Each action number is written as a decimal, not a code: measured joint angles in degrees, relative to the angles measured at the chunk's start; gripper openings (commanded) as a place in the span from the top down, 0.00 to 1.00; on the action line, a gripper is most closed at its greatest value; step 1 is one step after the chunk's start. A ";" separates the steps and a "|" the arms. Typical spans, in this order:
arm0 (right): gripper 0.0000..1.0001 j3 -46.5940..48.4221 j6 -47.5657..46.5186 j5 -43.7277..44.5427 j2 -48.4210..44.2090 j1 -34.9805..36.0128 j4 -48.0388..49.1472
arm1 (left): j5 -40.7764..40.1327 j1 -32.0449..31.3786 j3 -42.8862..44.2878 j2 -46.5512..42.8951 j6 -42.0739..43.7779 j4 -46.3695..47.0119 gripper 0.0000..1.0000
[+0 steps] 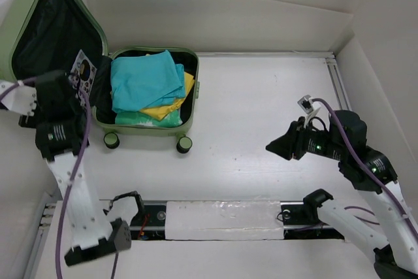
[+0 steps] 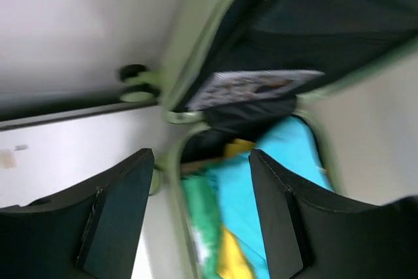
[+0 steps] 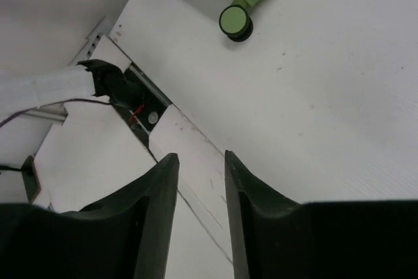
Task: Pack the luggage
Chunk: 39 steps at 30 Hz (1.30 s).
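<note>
The pale green luggage point(image 1: 191, 110) lies open at the far left, with its lid point(image 1: 29, 14) propped up and its black lining showing. Its base holds folded clothes: a turquoise piece point(image 1: 145, 80) on top, a yellow one point(image 1: 171, 106) and a green one point(image 1: 140, 119) beneath. A printed booklet point(image 1: 85, 70) sits at the lid's lower edge and also shows in the left wrist view point(image 2: 255, 86). My left gripper point(image 1: 83, 83) hovers at the hinge side, open and empty point(image 2: 201, 158), with the clothes point(image 2: 274, 174) seen between its fingers. My right gripper point(image 1: 277, 147) is open and empty point(image 3: 200, 158) above bare table.
Two luggage wheels point(image 1: 185, 144) point(image 1: 112, 140) face the near side and also show in the right wrist view point(image 3: 235, 21). White walls enclose the table on the far, left and right sides. A taped rail point(image 1: 222, 217) with cables runs along the near edge between the arm bases.
</note>
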 measured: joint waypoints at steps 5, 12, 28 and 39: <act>0.29 0.00 -1.31 -2.73 0.00 1.92 -0.04 | -8.31 0.63 16.26 16.87 1.36 -7.98 0.41; 0.26 0.02 -2.40 -4.35 0.00 3.50 -0.31 | -10.71 3.69 25.75 29.59 3.89 -11.61 0.44; 0.26 -0.85 -3.85 -3.45 2.45 4.72 -0.61 | -8.41 12.39 26.32 29.16 5.86 -14.14 0.57; 0.26 -0.85 -4.09 -1.95 3.91 4.72 -0.52 | -6.14 10.14 30.88 32.54 7.04 -12.98 1.00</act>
